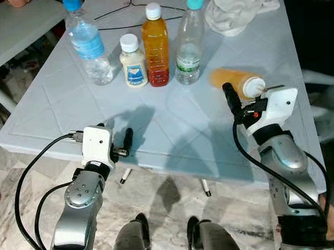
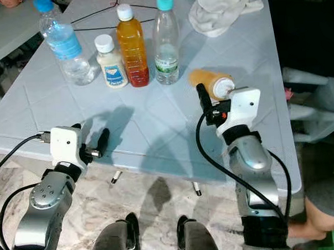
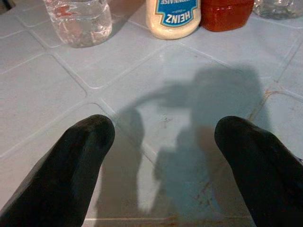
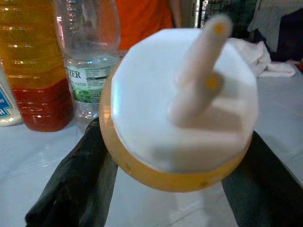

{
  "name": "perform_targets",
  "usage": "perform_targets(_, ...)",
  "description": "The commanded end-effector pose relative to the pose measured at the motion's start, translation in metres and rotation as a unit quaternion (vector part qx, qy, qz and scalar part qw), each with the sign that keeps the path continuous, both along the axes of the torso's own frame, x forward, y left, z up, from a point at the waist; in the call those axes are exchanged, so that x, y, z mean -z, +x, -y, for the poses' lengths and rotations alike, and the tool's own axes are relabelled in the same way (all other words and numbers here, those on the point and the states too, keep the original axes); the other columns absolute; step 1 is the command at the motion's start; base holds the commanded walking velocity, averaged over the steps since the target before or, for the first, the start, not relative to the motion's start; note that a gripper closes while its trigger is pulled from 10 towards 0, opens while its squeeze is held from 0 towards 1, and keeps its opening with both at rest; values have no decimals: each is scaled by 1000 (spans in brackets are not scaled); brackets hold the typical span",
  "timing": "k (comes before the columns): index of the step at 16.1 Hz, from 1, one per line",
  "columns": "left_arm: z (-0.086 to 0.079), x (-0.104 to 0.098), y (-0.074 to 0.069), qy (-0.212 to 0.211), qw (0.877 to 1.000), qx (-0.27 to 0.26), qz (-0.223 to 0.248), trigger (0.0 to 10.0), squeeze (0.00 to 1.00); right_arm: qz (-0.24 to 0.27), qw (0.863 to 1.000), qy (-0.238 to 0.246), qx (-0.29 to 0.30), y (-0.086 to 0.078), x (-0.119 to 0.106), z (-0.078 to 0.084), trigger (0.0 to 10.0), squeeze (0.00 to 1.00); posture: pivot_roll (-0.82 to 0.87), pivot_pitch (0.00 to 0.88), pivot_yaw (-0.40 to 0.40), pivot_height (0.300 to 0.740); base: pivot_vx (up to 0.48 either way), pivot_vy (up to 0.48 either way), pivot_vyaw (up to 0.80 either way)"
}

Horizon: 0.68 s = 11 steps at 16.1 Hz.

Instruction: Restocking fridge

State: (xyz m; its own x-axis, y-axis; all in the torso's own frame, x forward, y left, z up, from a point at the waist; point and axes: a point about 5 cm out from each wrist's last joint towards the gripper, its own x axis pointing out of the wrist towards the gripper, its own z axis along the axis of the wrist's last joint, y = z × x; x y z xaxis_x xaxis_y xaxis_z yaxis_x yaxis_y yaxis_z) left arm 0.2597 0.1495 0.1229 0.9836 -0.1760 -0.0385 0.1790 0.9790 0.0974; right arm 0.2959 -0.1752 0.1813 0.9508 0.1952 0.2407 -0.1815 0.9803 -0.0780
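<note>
Nearest us, our left hand (image 1: 125, 142) is spread and empty down at the pale blue tiled plastic table (image 1: 173, 130). Our right hand (image 4: 161, 184) holds, sideways above the table, the orange squeeze bottle with white nozzle cap (image 1: 237, 83); gripped at the round cap, it could roll or slip toward the upright bottles beyond.

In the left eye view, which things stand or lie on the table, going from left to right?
Water bottle with blue cap → mayonnaise jar → orange-liquid bottle with white cap → clear bottle with teal cap; the orange squeeze bottle is held above the table in the right gripper.
</note>
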Motion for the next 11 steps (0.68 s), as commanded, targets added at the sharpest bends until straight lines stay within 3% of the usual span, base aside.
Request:
perform_targets(1, 0, 4, -1, 1, 1000, -5, -4, 10000, 0, 17, 1000, -8, 6, 0, -8, 0, 10000, 0, 24, 152, 13, 740, 0, 0, 0)
perform_targets(4, -1, 4, 1, 2, 1000, -8, 0, 10000, 0, 16, 1000, 12, 2, 5, -21, -6, 10000, 0, 23, 147, 14, 740, 0, 0, 0)
perform_targets(8, -1, 3, 8, 6, 1000, -12, 9, 10000, 0, -52, 990, 131, -30, 14, -46, -27, 10000, 0, 13, 119, 21, 740, 0, 0, 0)
perform_targets(11, 4, 3, 15, 3, 1000, -7, 14, 10000, 0, -85, 983, 162, -35, 17, -63, -37, 10000, 0, 0, 88, 25, 740, 0, 0, 0)
